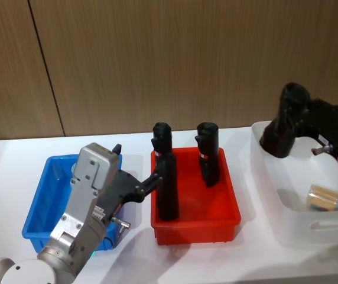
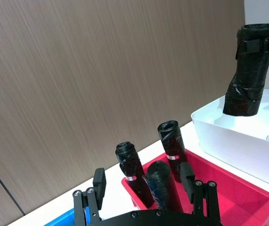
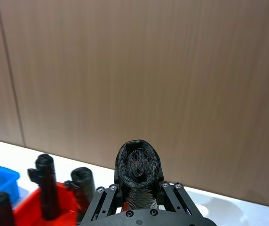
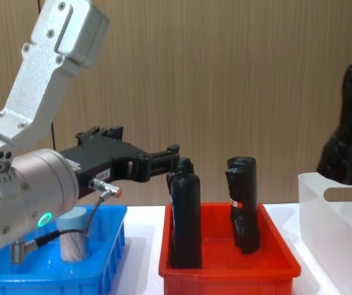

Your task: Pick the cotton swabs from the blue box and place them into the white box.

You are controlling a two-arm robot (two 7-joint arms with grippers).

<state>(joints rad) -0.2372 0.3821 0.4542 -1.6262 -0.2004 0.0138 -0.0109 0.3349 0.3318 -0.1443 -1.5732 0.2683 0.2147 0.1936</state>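
One jar of cotton swabs stands in the blue box. Another jar lies on its side in the white box. My left arm reaches over the blue box. Its gripper is open at the red bin's near-left side, with a black roll between its spread fingers. My right gripper is shut on another black roll, held tilted above the white box's back rim.
The red bin sits between the two boxes and holds three upright black rolls, including one at the back left and one on the right. A wooden wall stands behind the white table.
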